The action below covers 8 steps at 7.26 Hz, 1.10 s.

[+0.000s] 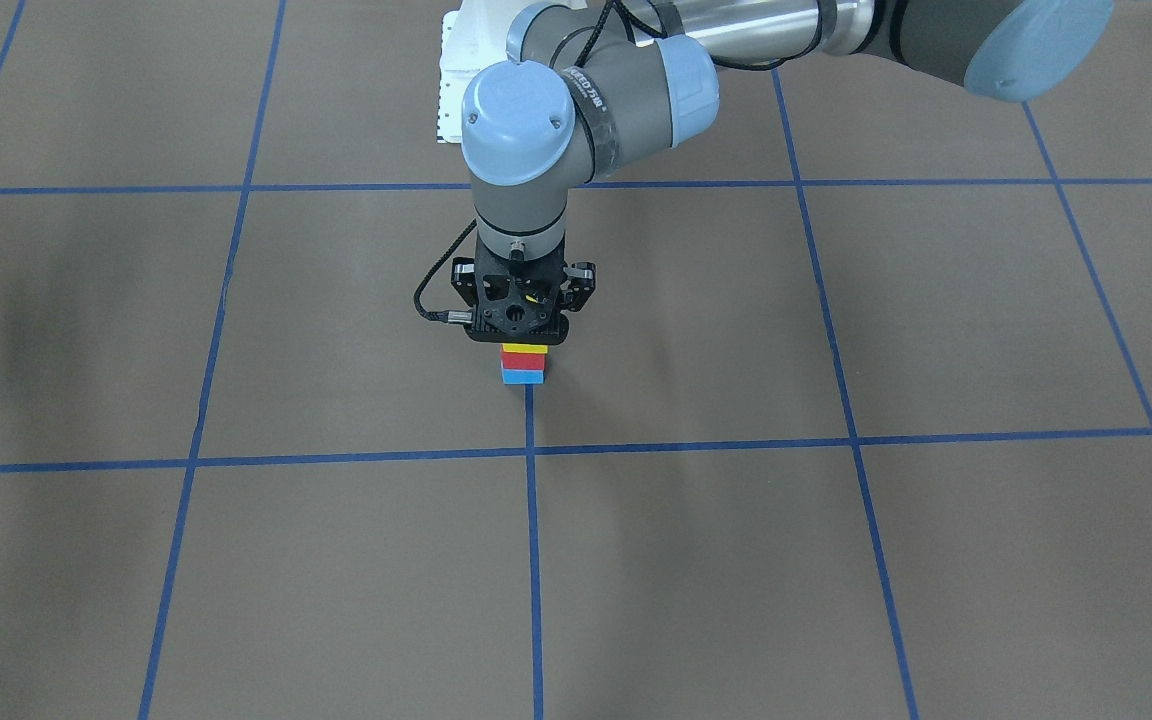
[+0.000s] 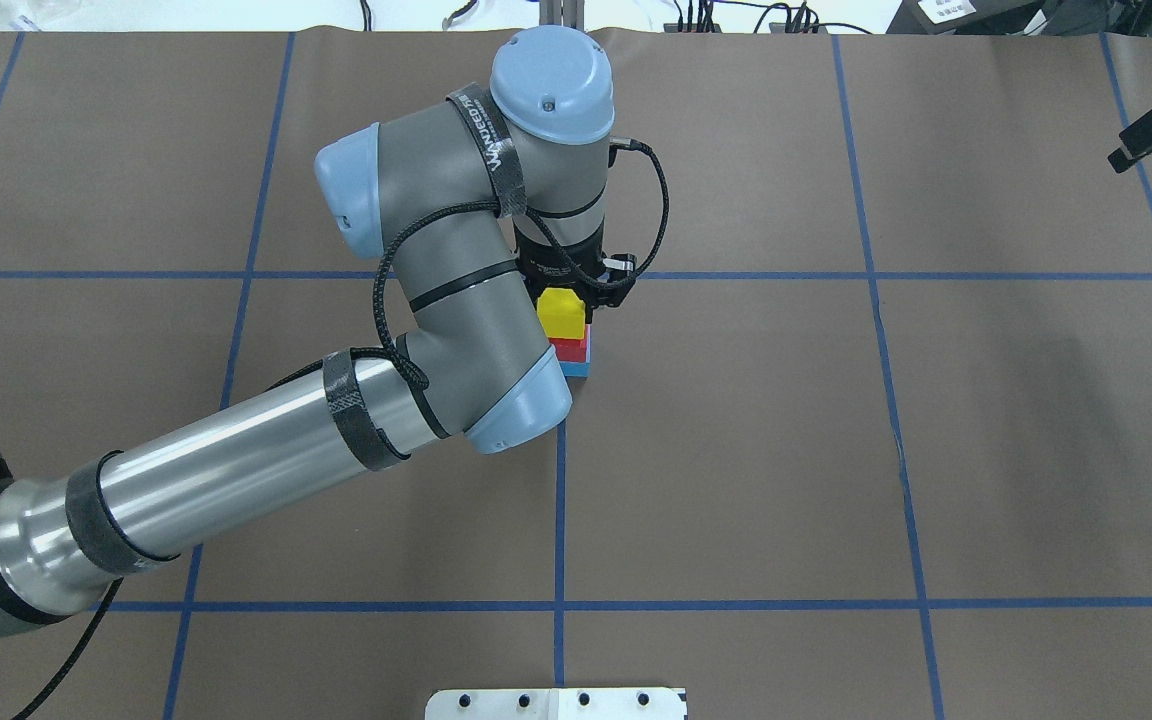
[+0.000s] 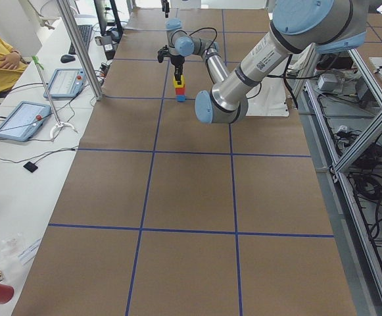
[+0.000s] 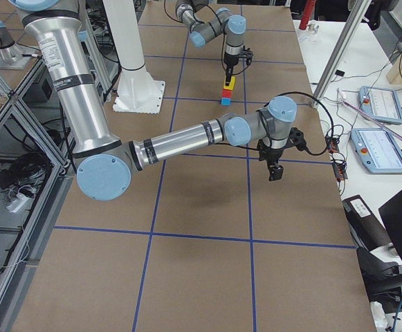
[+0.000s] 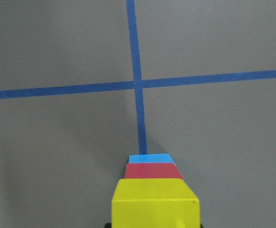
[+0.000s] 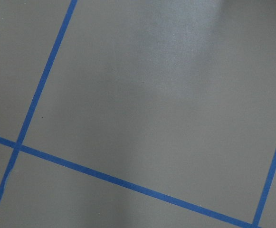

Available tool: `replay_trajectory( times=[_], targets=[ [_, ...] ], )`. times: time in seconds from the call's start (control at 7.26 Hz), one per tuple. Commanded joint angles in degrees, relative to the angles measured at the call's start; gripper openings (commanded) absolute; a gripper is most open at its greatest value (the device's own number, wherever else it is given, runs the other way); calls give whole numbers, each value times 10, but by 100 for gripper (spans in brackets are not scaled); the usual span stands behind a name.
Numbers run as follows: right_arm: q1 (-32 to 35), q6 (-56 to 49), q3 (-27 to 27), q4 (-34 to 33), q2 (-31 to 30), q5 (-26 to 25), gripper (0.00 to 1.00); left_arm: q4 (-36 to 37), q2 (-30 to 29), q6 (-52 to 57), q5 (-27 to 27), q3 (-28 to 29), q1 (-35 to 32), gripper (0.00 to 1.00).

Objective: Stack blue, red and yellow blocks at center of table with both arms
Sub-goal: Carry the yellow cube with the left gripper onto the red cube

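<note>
The yellow block sits on the red block over the blue block, a stack on a tape line near the middle of the table. The left gripper is down around the yellow one, and its jaws are pinching it. The step looks like the release: open evenly, then lift straight up so neither finger drags the top cube sideways. The right gripper hangs well apart, and it is parted.
</note>
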Motion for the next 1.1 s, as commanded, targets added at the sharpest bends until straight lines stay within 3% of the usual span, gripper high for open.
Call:
replay_trajectory(
  times=[0.0,0.55,0.83,0.96],
  targets=[
    [0,0,0,0,0,0,100,0,0,-4,0,1,0,18],
    [0,0,0,-1,0,0,100,-14,0,-3,0,2,2,37],
    [0,0,0,-1,0,0,100,-14,0,-3,0,2,2,54],
    [0,0,0,0,0,0,100,-14,0,-3,0,2,2,67]
  ],
)
